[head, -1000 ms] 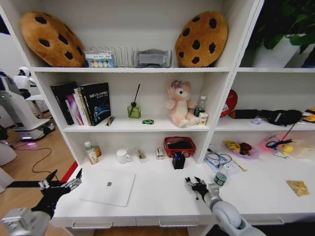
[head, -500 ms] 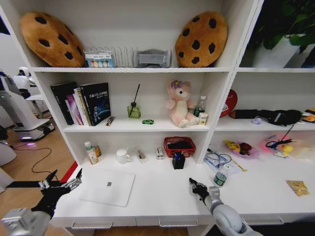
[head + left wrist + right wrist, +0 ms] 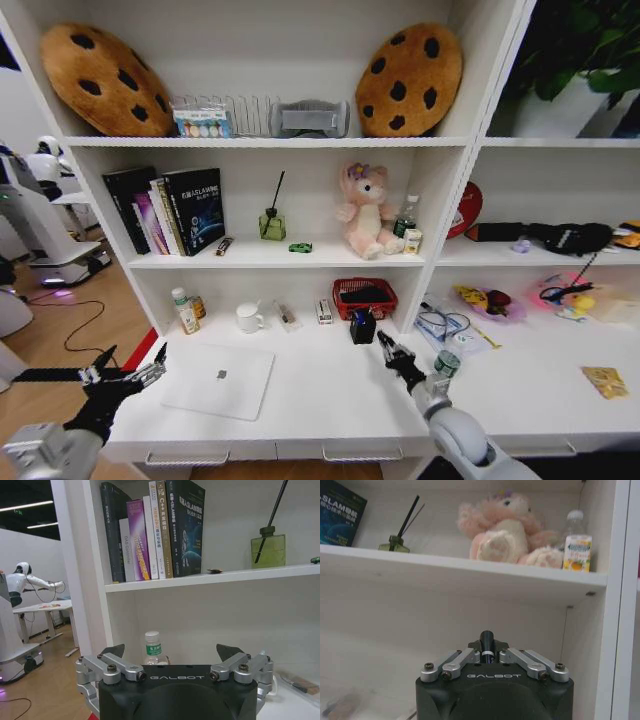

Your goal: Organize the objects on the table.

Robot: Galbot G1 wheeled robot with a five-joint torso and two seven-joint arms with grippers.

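On the white table point(image 3: 320, 395) my right gripper point(image 3: 387, 345) is lifted and points toward the shelves, just right of a small black box point(image 3: 362, 327). It is shut on a marker point(image 3: 486, 642); the dark cap sticks out between the closed fingers in the right wrist view. My left gripper point(image 3: 128, 372) hangs open off the table's left end, beside the thin silver laptop point(image 3: 220, 380). A green-labelled clear bottle point(image 3: 183, 311) point(image 3: 152, 649) stands at the back left. The tiny green toy car point(image 3: 300, 247) sits on the middle shelf.
A red mesh basket point(image 3: 365, 296), a white mug point(image 3: 247, 318) and small items line the back of the table. The pink plush bear point(image 3: 365, 210), a reed diffuser point(image 3: 271, 222) and books point(image 3: 170, 210) are on the shelf above. Clutter covers the right section.
My right gripper has risen from the table's front and moved back toward the shelf, tilting upward. The left arm has stayed still.
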